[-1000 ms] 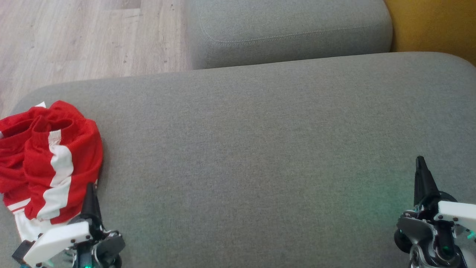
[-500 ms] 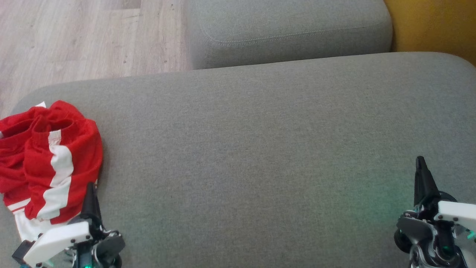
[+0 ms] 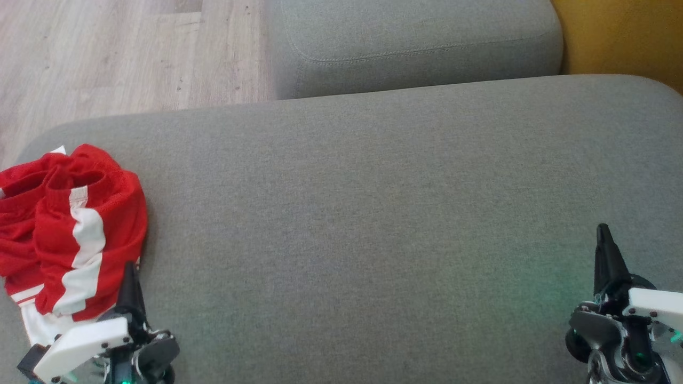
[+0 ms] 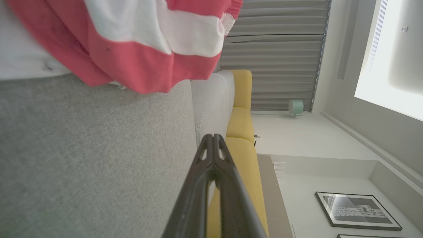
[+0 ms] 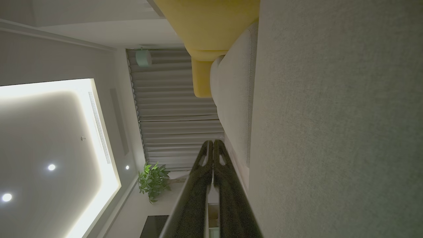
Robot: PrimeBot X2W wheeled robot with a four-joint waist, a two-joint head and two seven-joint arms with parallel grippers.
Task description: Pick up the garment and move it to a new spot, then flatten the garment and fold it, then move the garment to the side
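Nearest, the left hand [image 3: 129, 274] and right hand [image 3: 605, 240], each with fingers pressed together and holding nothing, over the grey sofa seat [image 3: 373, 213]. The crumpled red-and-white garment [image 3: 64, 229] lies at the seat's left end, just beside the left hand. Beyond are a second grey cushion [image 3: 416, 48] and the wooden floor [image 3: 106, 58].

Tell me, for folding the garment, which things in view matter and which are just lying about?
For the job: crumpled red garment with white stripes; wide grey fabric cushion under it; left gripper, fingers shut; right gripper, fingers shut.
Just lying about: smaller grey cushion behind; yellow upholstery; pale wooden floor; green potted plant; framed picture.
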